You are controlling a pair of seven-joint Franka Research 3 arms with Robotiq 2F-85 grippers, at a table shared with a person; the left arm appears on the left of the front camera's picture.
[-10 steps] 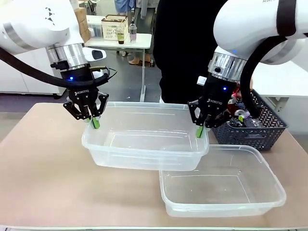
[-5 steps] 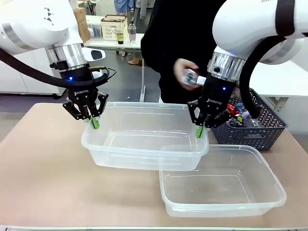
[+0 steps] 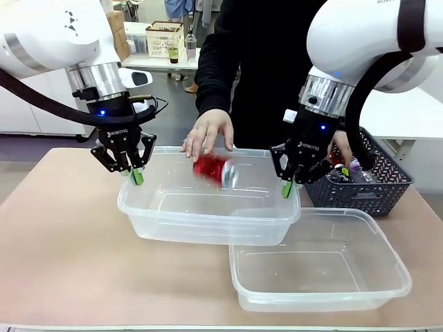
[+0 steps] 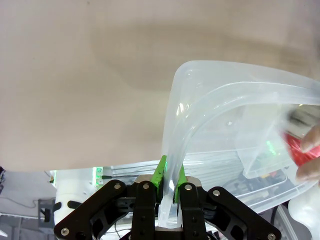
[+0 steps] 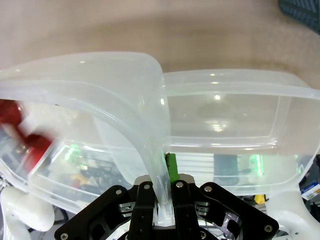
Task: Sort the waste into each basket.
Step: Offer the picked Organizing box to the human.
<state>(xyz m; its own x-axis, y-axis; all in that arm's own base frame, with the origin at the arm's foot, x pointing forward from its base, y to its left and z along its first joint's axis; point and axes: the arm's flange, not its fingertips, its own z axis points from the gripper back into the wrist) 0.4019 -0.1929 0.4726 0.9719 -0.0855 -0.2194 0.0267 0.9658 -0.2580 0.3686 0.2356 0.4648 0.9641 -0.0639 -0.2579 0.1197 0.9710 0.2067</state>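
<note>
Tan table runs across the front view, with a person in black at its far side. Your left gripper is clamped on the left rim of the upper tub, and your right gripper is clamped on its right rim. Between the two grippers, a hand hangs over the tub's far edge. Just under it is a red can, blurred, inside the tub walls. The tub's right end overlaps a corner of the lower tub, which sits below the right gripper. Behind that gripper stands a dark lattice basket holding bottles and cans, with the person's other hand at its rim.

From the left wrist, the left gripper's green pads pinch the clear rim between them. The tub curves away to the right of the fingers, bare table beyond. At the far right you see the can as a red smear beside a fingertip.

From the right wrist, the right gripper bites the upper tub's rim. The lower tub lies just past the fingers, the can far left, and a corner of the basket top right.
</note>
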